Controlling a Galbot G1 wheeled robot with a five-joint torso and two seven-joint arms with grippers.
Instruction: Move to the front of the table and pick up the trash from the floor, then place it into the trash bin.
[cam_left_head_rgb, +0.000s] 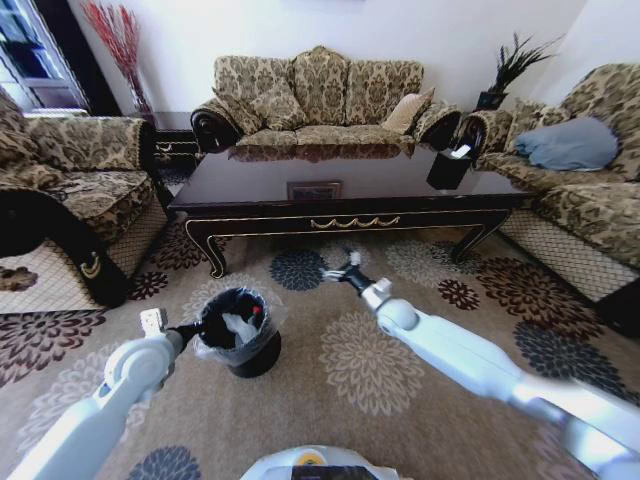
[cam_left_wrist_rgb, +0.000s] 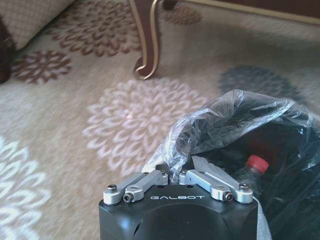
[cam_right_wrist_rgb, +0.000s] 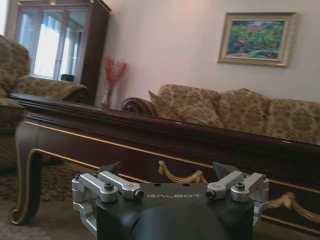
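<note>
Leftmost, the left tool (cam_left_head_rgb: 188, 331) sits at the near-left rim of the bin (cam_left_head_rgb: 262, 357); in the left wrist view its fingers (cam_left_wrist_rgb: 150, 178) are drawn nearly together on a fold of the clear liner (cam_left_wrist_rgb: 220, 120), though whether they truly pinch the film I cannot tell. Next, the bin: small, round, black, standing on the carpet (cam_left_head_rgb: 370, 400) before the worktop (cam_left_head_rgb: 350, 195), just short of its left front leg (cam_left_head_rgb: 215, 258). Contents: bottle (cam_left_wrist_rgb: 250, 175), clear plastic with a red cap, lying inside against the liner; white paper (cam_left_head_rgb: 240, 328), crumpled, beside it. Handling, by judgement: bottle light, smooth, likely slippery and easily dented, best taken across the body below the cap; paper very light and soft, yields to any pinch, taken at its bulk; liner thin, crinkly, tears and drags readily, so it should not be pulled, as the light bin could tip with it. Trash thus lies in the bin; no further litter is seen on the carpet near the bin or along the front of the worktop. Centre: worktop, long, glossy dark wood, gold ornament (cam_left_head_rgb: 352, 223) on the front edge. Rightward, the right tool (cam_left_head_rgb: 338, 268) is held out low before the worktop's front edge, level with the ornament in the right wrist view; its fingers (cam_right_wrist_rgb: 112, 170) stand wide apart, holding nothing.
</note>
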